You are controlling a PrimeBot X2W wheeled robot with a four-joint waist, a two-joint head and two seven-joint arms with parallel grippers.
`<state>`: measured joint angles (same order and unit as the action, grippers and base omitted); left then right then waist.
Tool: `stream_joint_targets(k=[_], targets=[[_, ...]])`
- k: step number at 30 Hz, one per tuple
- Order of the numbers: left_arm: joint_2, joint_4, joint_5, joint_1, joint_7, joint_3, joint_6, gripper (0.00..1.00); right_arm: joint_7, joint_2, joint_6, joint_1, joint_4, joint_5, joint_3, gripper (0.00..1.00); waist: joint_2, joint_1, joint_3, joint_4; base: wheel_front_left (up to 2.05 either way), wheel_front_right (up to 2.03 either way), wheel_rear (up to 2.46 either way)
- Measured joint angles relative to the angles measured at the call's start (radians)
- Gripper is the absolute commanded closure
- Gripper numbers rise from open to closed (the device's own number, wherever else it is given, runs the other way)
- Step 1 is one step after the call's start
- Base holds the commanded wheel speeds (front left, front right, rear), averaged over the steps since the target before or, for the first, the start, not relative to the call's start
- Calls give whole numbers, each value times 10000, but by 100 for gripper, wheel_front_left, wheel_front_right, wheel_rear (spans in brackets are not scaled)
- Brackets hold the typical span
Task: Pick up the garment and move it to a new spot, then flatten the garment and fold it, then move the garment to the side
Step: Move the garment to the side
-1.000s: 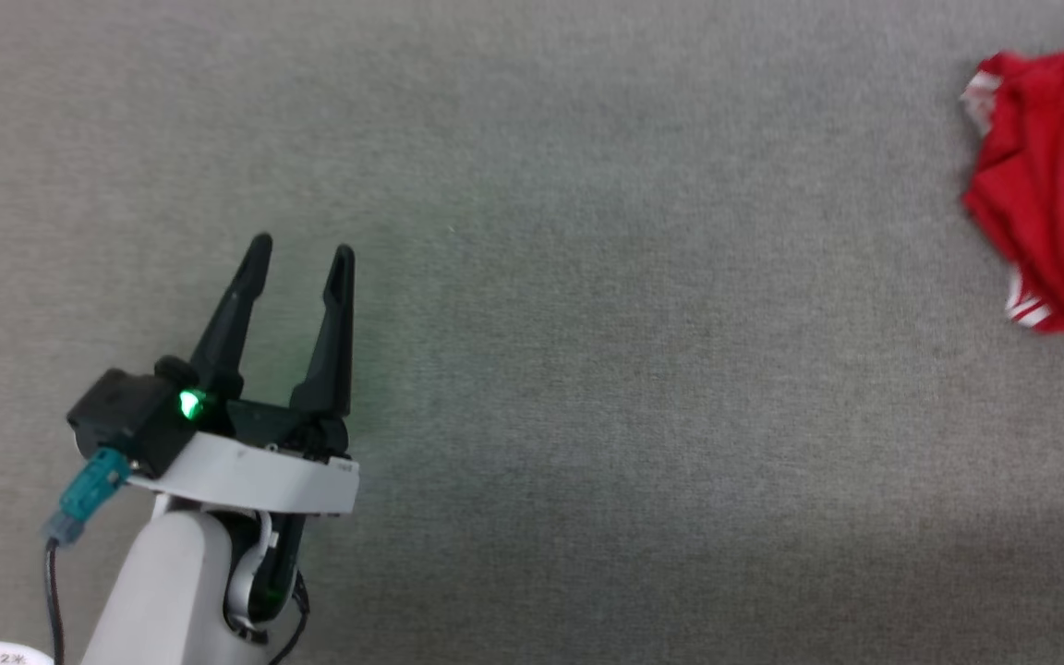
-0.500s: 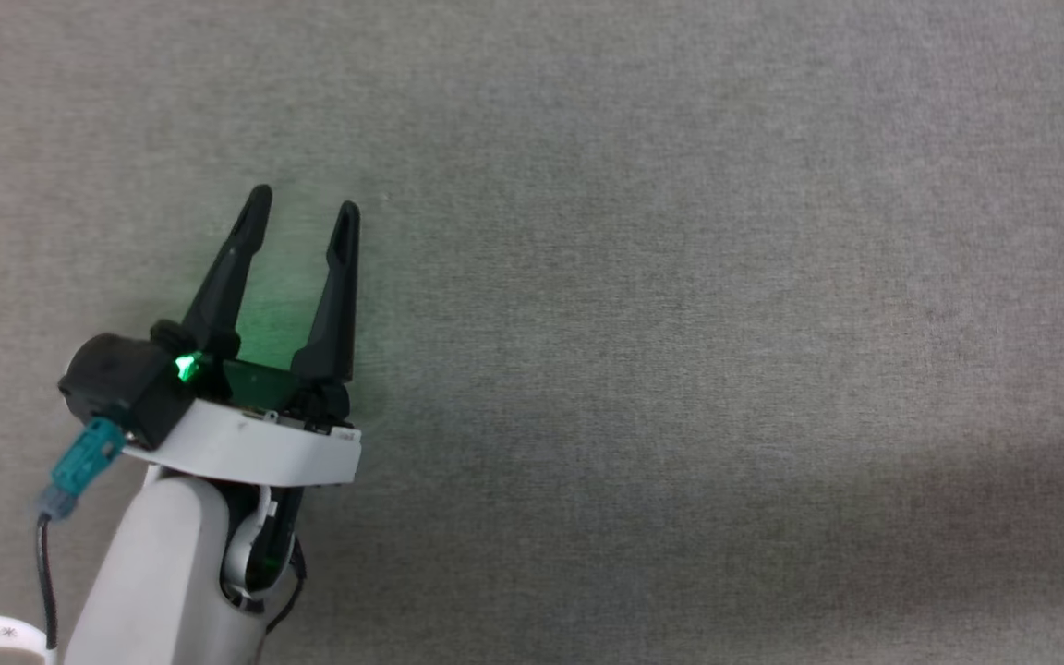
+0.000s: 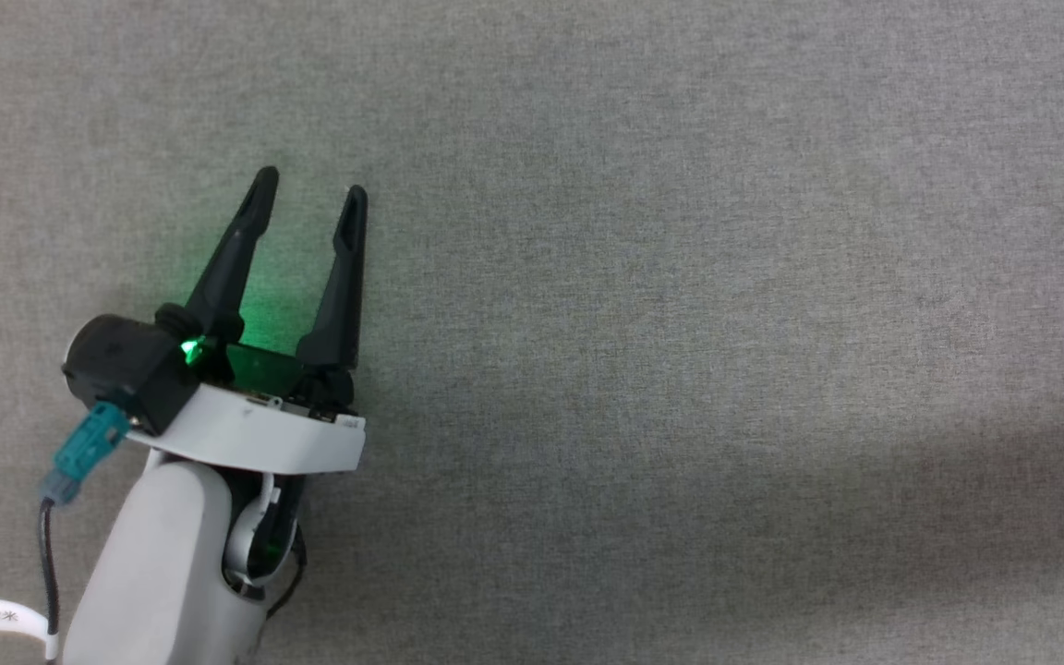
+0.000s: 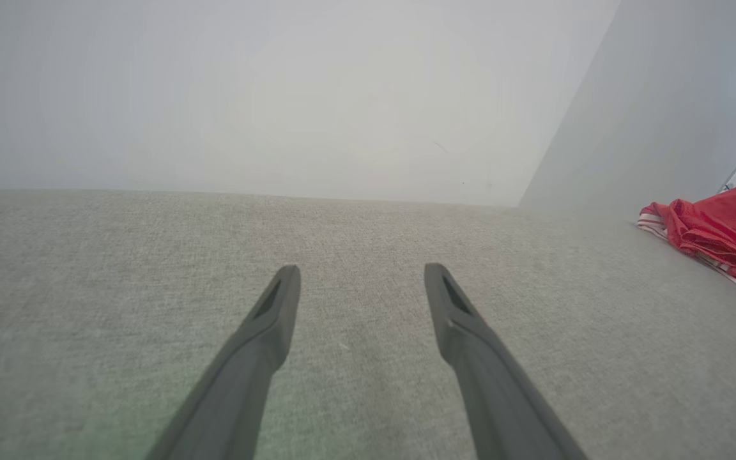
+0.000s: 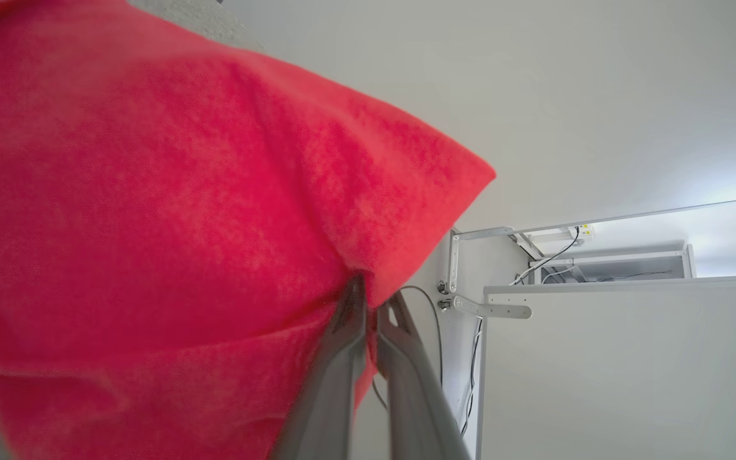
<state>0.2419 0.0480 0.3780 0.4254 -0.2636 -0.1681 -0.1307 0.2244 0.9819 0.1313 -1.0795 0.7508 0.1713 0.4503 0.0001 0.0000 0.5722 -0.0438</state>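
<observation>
Head view: the left gripper [image 3: 310, 185] hangs over the grey fabric-covered worktop [image 3: 680, 277] at the left, its two dark fingers spread wide apart with nothing between them. A green light [image 3: 190, 351] glows at the base of the fingers and tints the cloth beneath. A teal connector [image 3: 84, 448] with a black cable sits on the wrist's outer side.

In the left wrist view the same gripper [image 4: 361, 271] points along the worktop [image 4: 151, 255] toward a plain white wall [image 4: 278, 96], jaws released. The garment [image 4: 726, 223] is bunched at the far right edge, well apart from these fingers. Its red folds and striped trim touch the worktop, and its upper part rises toward the picture's edge.

In the right wrist view the right gripper [image 5: 371, 300] is clenched on a fold of the garment [image 5: 151, 191], whose red fabric drapes close across the lens. A white cabinet [image 5: 598, 370] with cables stands behind
</observation>
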Motion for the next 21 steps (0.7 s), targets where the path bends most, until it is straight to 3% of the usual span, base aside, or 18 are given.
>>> stream_joint_targets(k=[2, 3, 4, 5, 7, 21], targets=[[13, 27, 0, 7, 0, -13, 0, 0, -13, -94, 0, 0, 107, -115, -104, 100, 0, 0, -4, 11, 0, 0, 0], [17, 40, 0, 10, 0, -21, 0, 0, -15, -140, 0, 0, 169, -165, -167, 92, -1, 0, -12, 18, 0, 0, 0], [27, 54, 0, 10, 0, -27, 0, 0, -48, -178, 0, 0, 201, -219, -236, 67, 0, 0, -27, 27, 0, 0, 0], [33, 63, 2, 10, 0, -31, 0, 0, -115, -203, 2, 0, 228, -314, -272, 54, 0, 0, -46, 35, 0, 0, 0], [44, 92, 2, 9, 0, -29, 0, 0, -242, -286, 0, 0, 313, -399, -424, 0, 0, -1, -101, 46, 0, 0, 0], [184, 240, 38, -392, 0, 165, 0, 0, -982, -1501, 0, 56, 905, -1206, -1371, 0, 0, 0, -1001, -41, 0, 0, 0]])
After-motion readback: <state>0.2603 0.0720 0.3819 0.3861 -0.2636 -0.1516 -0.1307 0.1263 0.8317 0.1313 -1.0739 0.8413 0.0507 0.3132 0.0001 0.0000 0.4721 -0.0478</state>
